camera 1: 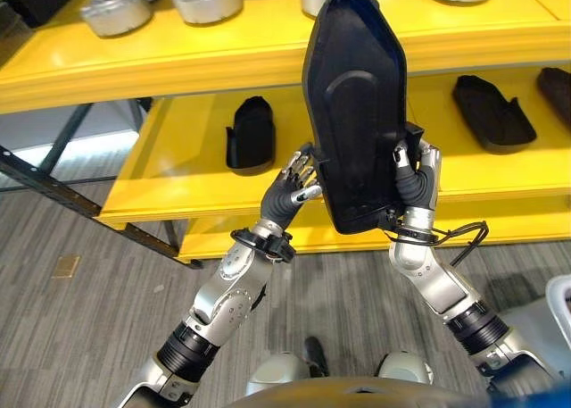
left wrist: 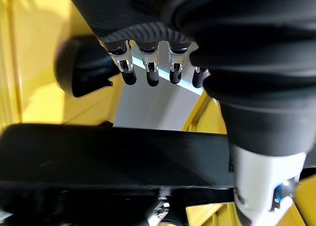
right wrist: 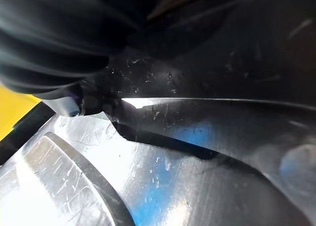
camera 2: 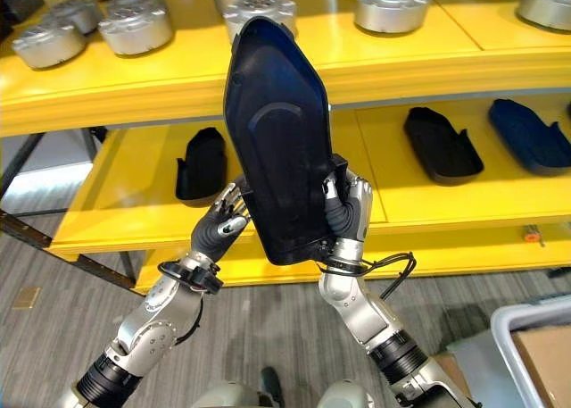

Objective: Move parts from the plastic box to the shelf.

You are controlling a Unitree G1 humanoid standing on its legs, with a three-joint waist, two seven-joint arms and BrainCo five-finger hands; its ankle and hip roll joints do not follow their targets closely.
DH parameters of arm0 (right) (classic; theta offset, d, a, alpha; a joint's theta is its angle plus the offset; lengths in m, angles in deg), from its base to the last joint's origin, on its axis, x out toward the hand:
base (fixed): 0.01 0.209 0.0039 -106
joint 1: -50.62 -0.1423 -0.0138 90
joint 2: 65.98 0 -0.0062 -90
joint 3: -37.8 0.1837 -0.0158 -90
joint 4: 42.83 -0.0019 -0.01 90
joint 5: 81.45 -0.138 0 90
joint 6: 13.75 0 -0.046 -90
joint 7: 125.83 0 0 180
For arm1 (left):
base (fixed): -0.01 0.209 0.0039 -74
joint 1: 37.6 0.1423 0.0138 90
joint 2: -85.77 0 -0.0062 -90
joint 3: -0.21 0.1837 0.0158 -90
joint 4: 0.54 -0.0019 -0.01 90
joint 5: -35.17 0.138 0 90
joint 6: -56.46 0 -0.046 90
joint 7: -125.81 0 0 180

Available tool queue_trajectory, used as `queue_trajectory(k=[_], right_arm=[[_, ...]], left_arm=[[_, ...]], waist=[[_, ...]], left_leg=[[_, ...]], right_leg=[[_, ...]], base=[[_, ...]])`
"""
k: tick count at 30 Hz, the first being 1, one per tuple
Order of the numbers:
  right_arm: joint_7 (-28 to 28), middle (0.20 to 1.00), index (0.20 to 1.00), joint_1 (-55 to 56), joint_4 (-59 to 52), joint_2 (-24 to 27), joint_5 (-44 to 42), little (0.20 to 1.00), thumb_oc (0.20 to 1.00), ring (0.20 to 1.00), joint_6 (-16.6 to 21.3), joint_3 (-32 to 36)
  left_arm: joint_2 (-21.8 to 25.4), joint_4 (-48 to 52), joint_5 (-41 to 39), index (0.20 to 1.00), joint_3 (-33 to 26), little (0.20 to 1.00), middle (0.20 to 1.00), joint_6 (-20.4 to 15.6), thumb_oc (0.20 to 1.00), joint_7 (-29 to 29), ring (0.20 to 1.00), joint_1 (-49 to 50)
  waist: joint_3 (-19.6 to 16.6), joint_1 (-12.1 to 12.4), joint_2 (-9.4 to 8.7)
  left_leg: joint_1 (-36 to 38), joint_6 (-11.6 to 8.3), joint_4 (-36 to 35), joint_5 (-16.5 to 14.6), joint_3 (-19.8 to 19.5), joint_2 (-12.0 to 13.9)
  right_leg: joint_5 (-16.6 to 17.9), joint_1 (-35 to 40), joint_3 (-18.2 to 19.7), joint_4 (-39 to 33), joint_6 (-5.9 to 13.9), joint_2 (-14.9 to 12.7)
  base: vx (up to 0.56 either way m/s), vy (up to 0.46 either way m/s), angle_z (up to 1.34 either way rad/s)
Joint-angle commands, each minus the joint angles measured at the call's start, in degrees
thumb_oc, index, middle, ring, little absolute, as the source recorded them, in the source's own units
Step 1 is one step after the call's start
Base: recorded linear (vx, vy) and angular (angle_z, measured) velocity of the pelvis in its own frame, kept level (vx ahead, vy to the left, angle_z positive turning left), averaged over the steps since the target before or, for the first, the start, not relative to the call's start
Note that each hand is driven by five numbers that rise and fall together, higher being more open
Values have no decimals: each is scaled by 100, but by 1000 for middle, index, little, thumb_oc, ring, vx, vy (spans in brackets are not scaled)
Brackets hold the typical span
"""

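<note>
A large black moulded part is held upright before the yellow shelf. The right hand is curled round its lower edge; the left hand is open just beside the other edge with fingers nearly straight. Black parts lie on the lower shelf, silver round castings above. No legible writing is seen.

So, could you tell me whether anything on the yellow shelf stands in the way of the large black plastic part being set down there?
The large black plastic part is held upright before the yellow shelf. A smaller black part lies to its left and two more to its right; the stretch between them looks free.
</note>
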Motion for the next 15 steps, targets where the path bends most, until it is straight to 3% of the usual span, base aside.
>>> queue_trajectory(k=[1, 3, 4, 6, 10, 12, 15], right_arm=[[-103, 200, 200, -586, -104, -109, 3, 200, 200, 200, 148, -184], [-182, 200, 200, -641, -178, -42, -18, 200, 200, 200, 103, -297], [-201, 200, 200, -700, -167, 18, -7, 200, 200, 200, 113, -394], [-250, 200, 200, -712, -168, 66, 12, 200, 200, 200, 142, -460], [-217, 200, 200, -677, -146, 71, 93, 200, 200, 200, 195, -522], [-213, 200, 200, -604, -62, -55, 247, 200, 200, 200, 286, -524], [-230, 200, 200, -579, -16, -174, 356, 200, 200, 200, 303, -533]], left_arm=[[-115, 472, -102, 1000, 99, 1000, 1000, -447, 1000, -154, 1000, 45], [-199, 446, -128, 1000, 188, 1000, 1000, -570, 1000, -254, 1000, 34], [-223, 391, -206, 1000, 205, 1000, 1000, -679, 1000, -288, 1000, -37], [-206, 354, -269, 1000, 162, 1000, 1000, -669, 1000, -344, 1000, -97], [-225, 283, -376, 1000, 174, 1000, 1000, -583, 1000, -348, 1000, -192], [-256, 243, -366, 1000, 230, 1000, 1000, -500, 1000, -357, 1000, -212], [-253, 224, -322, 1000, 257, 1000, 1000, -498, 1000, -346, 1000, -211]], waist=[[-105, 133, -82], [-41, 138, -118], [13, 121, -107], [36, 109, -101], [37, 98, -117], [6, 147, -114], [-21, 204, -96]], left_leg=[[287, -943, -281, 428, 214, 730], [-10, -1151, -261, 821, 291, 1127], [-144, -1171, -142, 859, 403, 1354], [-188, -1145, -69, 796, 394, 1406], [-126, -1042, 29, 571, 337, 1239], [-75, -899, 33, 390, 146, 925], [-46, -771, -21, 315, -10, 692]], right_leg=[[642, 430, -44, -1446, -70, 816], [531, 729, 114, -1626, -118, 833], [358, 774, 150, -1516, -180, 764], [271, 758, 146, -1351, -179, 688], [244, 790, 169, -1253, -124, 611], [281, 842, 291, -1242, -31, 590], [274, 817, 388, -1134, 64, 557]], base=[[169, 242, -10], [163, 348, -34], [122, 340, -64], [133, 371, -49], [154, 358, -24], [178, 388, -28], [133, 340, 26]])
